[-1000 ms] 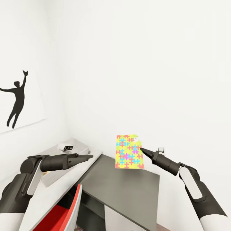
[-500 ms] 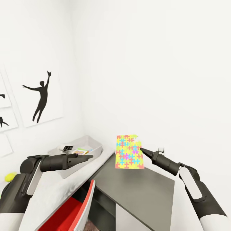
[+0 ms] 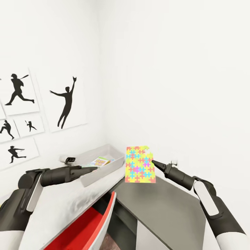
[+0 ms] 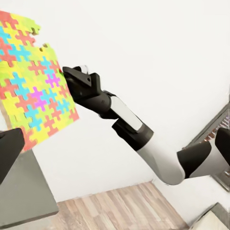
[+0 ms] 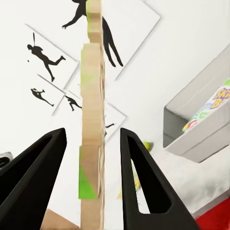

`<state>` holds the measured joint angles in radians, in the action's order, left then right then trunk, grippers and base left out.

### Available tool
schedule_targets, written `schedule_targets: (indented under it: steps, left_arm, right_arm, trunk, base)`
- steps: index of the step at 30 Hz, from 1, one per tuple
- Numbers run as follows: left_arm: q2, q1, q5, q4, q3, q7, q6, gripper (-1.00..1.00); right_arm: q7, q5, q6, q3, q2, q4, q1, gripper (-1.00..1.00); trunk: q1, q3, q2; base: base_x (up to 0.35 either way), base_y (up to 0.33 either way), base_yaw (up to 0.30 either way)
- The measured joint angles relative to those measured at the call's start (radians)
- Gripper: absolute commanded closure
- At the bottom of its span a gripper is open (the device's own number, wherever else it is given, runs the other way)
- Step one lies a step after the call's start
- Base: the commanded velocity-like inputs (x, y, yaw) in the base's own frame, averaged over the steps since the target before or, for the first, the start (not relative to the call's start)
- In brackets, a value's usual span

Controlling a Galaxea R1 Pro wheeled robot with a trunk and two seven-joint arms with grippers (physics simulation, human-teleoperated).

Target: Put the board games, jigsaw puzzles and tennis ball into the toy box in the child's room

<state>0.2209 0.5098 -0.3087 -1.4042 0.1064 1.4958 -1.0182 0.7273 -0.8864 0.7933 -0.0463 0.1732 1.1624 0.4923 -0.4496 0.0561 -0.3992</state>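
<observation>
The jigsaw puzzle (image 3: 140, 164) you are carrying hangs upright in the air, face toward the head camera, above the far end of the dark-grey cabinet top (image 3: 163, 211) and just beside the toy box (image 3: 100, 170). Your right gripper (image 3: 153, 162) is clamped on the sheet's right edge; from the right wrist the puzzle (image 5: 92, 120) shows edge-on between the two black fingers (image 5: 139, 182). The toy box sits on the pale table (image 3: 66, 208) in the corner of the white-walled room, and a colourful board game (image 3: 101, 161) already lies inside it. Your left gripper (image 3: 91, 169) is held level over the table, its tip at the near wall of the toy box; you cannot tell from these views whether its fingers are apart or together. A red chair (image 3: 86, 225) is tucked under the table edge below your arms. Black silhouette posters (image 3: 66, 102) of athletes hang on the left wall.
</observation>
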Motion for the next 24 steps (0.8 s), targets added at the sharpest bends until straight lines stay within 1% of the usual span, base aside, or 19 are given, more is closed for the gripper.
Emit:
schedule_targets:
  steps: [2, 3, 4, 5, 6, 8, 9, 11, 14, 18, 24]
  left_arm:
    - [0.000, -0.006, 0.002, 0.003, 0.046, -0.001, 0.001, -1.00]
    - [0.000, -0.008, 0.003, 0.004, 0.059, -0.001, 0.002, -1.00]
    - [0.000, -0.012, 0.004, 0.005, 0.082, -0.001, 0.002, -1.00]
    - [0.000, -0.014, 0.005, 0.005, 0.093, -0.001, 0.003, -1.00]
    - [0.002, -0.016, 0.006, 0.006, 0.111, -0.002, 0.003, -1.00]
    - [0.018, -0.019, 0.006, 0.006, 0.137, -0.004, 0.003, -1.00]
    - [0.024, -0.019, 0.006, 0.006, 0.141, -0.004, 0.003, -1.00]
    - [0.045, -0.020, 0.005, 0.006, 0.150, -0.005, 0.003, -1.00]
    - [0.060, -0.021, 0.004, 0.006, 0.155, -0.004, 0.004, -1.00]
    - [0.066, -0.023, 0.003, 0.006, 0.157, -0.005, 0.004, -1.00]
    - [0.065, -0.025, 0.002, 0.008, 0.158, -0.008, 0.004, -1.00]
  right_arm:
    - [0.001, -0.001, 0.001, -0.001, 0.001, -0.001, 0.000, 1.00]
    - [0.001, -0.002, 0.001, -0.001, 0.002, -0.002, 0.000, 1.00]
    - [0.001, -0.002, 0.002, -0.002, 0.002, -0.002, 0.001, 1.00]
    - [0.001, -0.002, 0.002, -0.002, 0.002, -0.002, 0.001, 1.00]
    - [0.001, -0.002, 0.002, -0.002, 0.003, -0.003, 0.001, 1.00]
    - [-0.003, -0.001, 0.002, -0.003, 0.003, -0.010, 0.001, 1.00]
    - [-0.005, -0.001, 0.002, -0.003, 0.003, -0.013, 0.001, 1.00]
    - [-0.010, -0.001, 0.001, -0.005, 0.003, -0.028, 0.001, 1.00]
    - [-0.017, -0.003, 0.005, -0.018, 0.002, -0.038, 0.002, 1.00]
    - [-0.042, -0.004, 0.010, -0.041, 0.001, -0.042, 0.002, 1.00]
    - [-0.107, -0.010, 0.012, -0.049, -0.003, -0.043, 0.002, 1.00]
  trunk:
    - [0.000, -0.001, 0.000]
    - [0.000, -0.002, 0.000]
    - [0.000, -0.002, 0.000]
    - [0.000, -0.003, 0.000]
    - [0.000, -0.004, 0.000]
    - [0.000, -0.005, 0.000]
    - [0.000, -0.005, 0.000]
    - [0.000, -0.007, 0.000]
    - [0.000, -0.008, 0.000]
    - [0.000, -0.011, 0.000]
    - [0.000, -0.014, 0.000]
  base:
    - [0.000, 0.000, 0.285]
    - [0.000, 0.000, 0.285]
    - [0.000, 0.000, 0.285]
    - [0.000, 0.000, 0.285]
    - [0.000, 0.000, 0.285]
    - [0.000, 0.000, 0.284]
    - [0.000, 0.000, 0.284]
    - [0.000, 0.000, 0.284]
    - [0.000, 0.000, 0.284]
    - [0.010, 0.000, 0.284]
    - [0.094, 0.041, 0.283]
